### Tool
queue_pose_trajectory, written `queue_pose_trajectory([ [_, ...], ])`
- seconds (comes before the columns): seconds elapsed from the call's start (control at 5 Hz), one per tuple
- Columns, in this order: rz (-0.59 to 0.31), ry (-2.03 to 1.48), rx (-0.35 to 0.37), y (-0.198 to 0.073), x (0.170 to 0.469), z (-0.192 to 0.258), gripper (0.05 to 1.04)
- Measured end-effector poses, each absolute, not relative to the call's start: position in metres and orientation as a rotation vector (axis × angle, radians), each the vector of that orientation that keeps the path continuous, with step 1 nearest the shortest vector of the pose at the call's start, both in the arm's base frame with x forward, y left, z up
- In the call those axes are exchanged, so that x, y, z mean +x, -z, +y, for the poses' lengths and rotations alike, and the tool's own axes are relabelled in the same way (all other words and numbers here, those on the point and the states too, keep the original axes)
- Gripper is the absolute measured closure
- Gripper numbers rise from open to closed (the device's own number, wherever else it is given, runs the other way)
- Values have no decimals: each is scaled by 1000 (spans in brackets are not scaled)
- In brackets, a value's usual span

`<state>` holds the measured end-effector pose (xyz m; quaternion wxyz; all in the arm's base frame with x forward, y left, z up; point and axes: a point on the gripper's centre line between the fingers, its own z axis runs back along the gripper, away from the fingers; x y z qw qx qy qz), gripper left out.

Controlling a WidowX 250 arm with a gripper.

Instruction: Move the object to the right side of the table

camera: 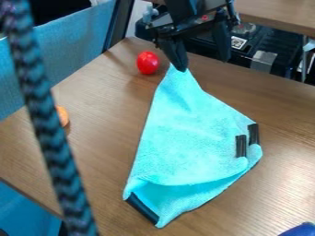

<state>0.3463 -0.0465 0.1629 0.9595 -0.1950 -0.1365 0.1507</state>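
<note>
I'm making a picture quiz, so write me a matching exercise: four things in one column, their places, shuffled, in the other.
Things
1. Turquoise cloth with black strips
2. Shiny red oval object
3. Dark and teal braided cord
4. Smooth blue object

Places
A. Bottom right corner of the picture
B. Picture-left of the black two-finger end effector
C. Middle of the picture
D. Down the picture's left side

Right pairs: 1-C, 2-B, 3-D, 4-A
</note>
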Motion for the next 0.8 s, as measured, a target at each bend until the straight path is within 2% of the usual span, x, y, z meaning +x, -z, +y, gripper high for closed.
queue_pose_trajectory([
  [0.2,-247,-306,-393,-152,346,-47,83],
  [0.6,-248,-252,-358,-112,350,-35,83],
  [0.8,-274,-167,-282,-86,352,-25,83],
])
